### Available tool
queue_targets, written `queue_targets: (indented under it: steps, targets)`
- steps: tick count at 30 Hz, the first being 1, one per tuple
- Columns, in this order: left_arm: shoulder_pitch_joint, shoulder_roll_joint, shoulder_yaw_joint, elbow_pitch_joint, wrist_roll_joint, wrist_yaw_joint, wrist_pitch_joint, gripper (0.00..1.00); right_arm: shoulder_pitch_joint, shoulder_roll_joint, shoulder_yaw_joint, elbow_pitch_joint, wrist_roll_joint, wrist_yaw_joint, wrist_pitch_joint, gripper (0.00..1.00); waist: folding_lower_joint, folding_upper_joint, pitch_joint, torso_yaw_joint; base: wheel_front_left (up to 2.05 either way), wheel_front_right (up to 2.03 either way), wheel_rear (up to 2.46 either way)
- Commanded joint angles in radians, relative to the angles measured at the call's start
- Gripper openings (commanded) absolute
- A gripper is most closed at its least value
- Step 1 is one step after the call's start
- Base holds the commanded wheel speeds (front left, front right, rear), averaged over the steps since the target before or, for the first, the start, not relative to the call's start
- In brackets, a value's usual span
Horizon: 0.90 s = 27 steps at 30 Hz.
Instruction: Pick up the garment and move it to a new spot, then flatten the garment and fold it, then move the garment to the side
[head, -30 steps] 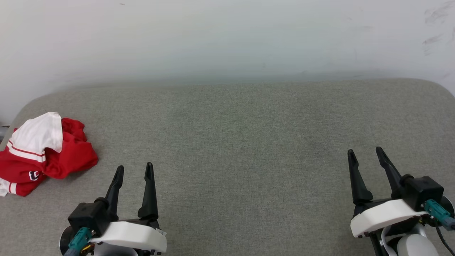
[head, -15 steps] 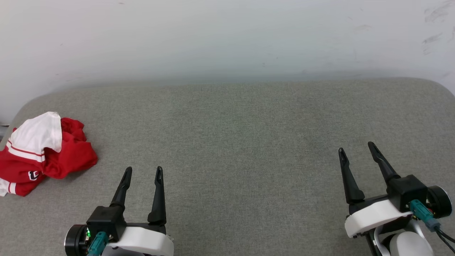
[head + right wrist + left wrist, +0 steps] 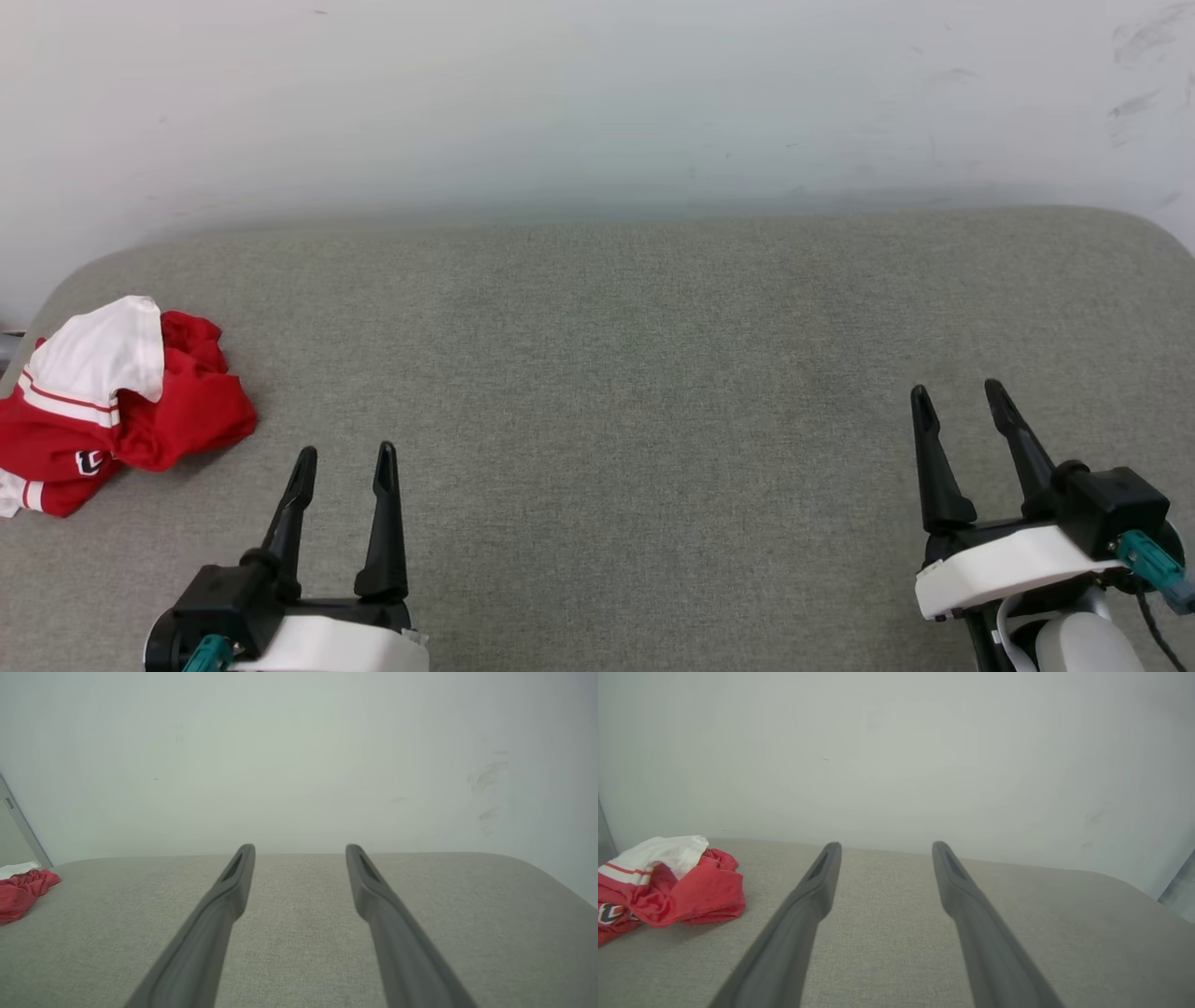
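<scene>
Looking across the grey padded surface point(image 3: 607, 373), you have the garment point(image 3: 121, 401) bunched in a heap at nine o'clock, close to the rounded left side. A white sleeve is flopped over the red body, and a scrap of lettering shows low on the pile. It lies crumpled because nothing has spread it out, and I judge no step of the task begun.

Your left gripper point(image 3: 345, 451) sits at seven o'clock, fingers spread wide and pinching nothing, tips aimed toward twelve and apart from the cloth. Your right gripper point(image 3: 958, 388) sits at four o'clock, equally spread and empty, well apart from the heap. Both are parked low and near you, which leaves the middle bare; that looks the likely new spot.

In the left wrist view the heap lies at about nine o'clock off the fingers, so that arm is the nearer one for the pickup. You would need to swing it toward ten o'clock and come down on a raised fold. A shallow pinch could nudge the cloth off the side.
</scene>
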Motion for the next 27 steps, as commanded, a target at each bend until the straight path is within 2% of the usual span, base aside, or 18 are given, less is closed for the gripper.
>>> queue_targets:
  steps: [1, 5, 10, 14, 27]
  targets:
    - [0.015, -0.008, 0.011, 0.003, 0.013, -0.023, -0.009, 1.00, -0.010, 0.000, 0.002, 0.009, 0.010, 0.000, -0.008, 1.00, 0.0000, 0.0000, -0.002, -0.001, 0.00, 0.00, 0.00]
    - [0.028, -0.015, 0.020, 0.043, 0.058, -0.069, -0.017, 1.00, -0.013, 0.000, 0.009, 0.029, 0.005, 0.000, -0.016, 1.00, 0.0000, 0.0000, -0.003, -0.003, 0.00, 0.00, 0.00]
    - [0.028, -0.020, 0.025, 0.072, 0.106, -0.087, -0.028, 1.00, -0.015, 0.000, 0.013, 0.042, -0.031, 0.000, -0.026, 1.00, 0.0000, 0.0000, -0.002, -0.007, 0.00, 0.00, 0.00]
    - [0.028, -0.021, 0.026, 0.083, 0.126, -0.092, -0.033, 1.00, -0.019, 0.000, 0.014, 0.046, -0.056, 0.000, -0.032, 1.00, 0.0000, 0.0000, -0.001, -0.010, 0.00, 0.00, 0.00]
    - [0.015, -0.021, 0.029, 0.094, 0.068, -0.087, -0.031, 1.00, -0.008, 0.000, 0.015, 0.043, -0.049, 0.000, -0.031, 1.00, 0.0000, 0.0000, 0.001, -0.003, 0.00, 0.00, 0.00]
